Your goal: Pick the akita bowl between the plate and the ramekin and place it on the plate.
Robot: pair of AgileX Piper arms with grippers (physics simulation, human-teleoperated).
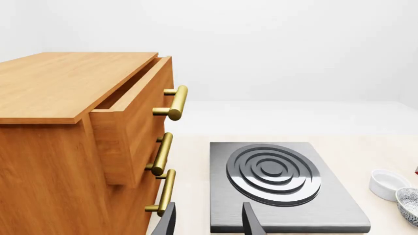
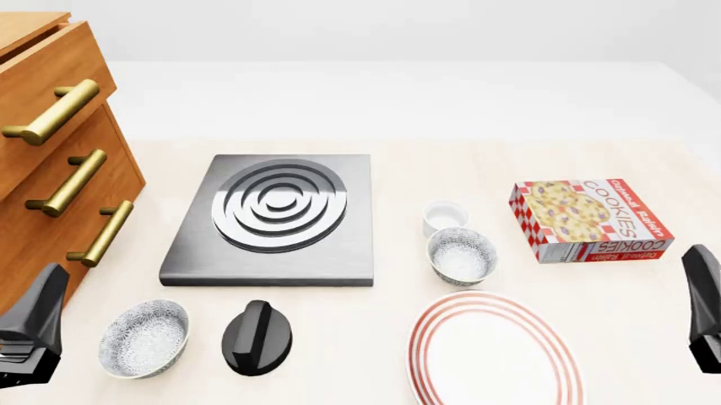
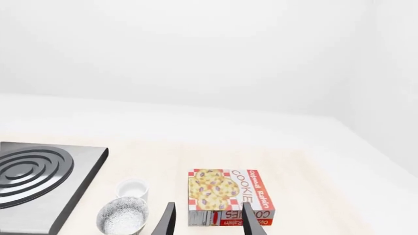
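The akita bowl (image 2: 462, 256), grey-and-white speckled, sits on the table between the white ramekin (image 2: 445, 217) behind it and the red-ringed plate (image 2: 494, 350) in front. The right wrist view shows the bowl (image 3: 122, 215) and ramekin (image 3: 132, 188); the left wrist view catches the ramekin (image 1: 387, 183) and the bowl's edge (image 1: 410, 203). My left gripper (image 2: 34, 325) hangs at the near left, its fingers (image 1: 209, 223) open and empty. At the near right, my right gripper (image 2: 704, 308) is also open (image 3: 207, 223) and holds nothing. Both are well away from the bowl.
A second speckled bowl (image 2: 143, 337) and a black knob-shaped object (image 2: 258, 337) lie at the near left. A grey stove burner (image 2: 276, 215) is in the middle, a cookie box (image 2: 588, 219) at the right, and a wooden drawer cabinet (image 2: 56, 160) with its top drawer ajar at the left.
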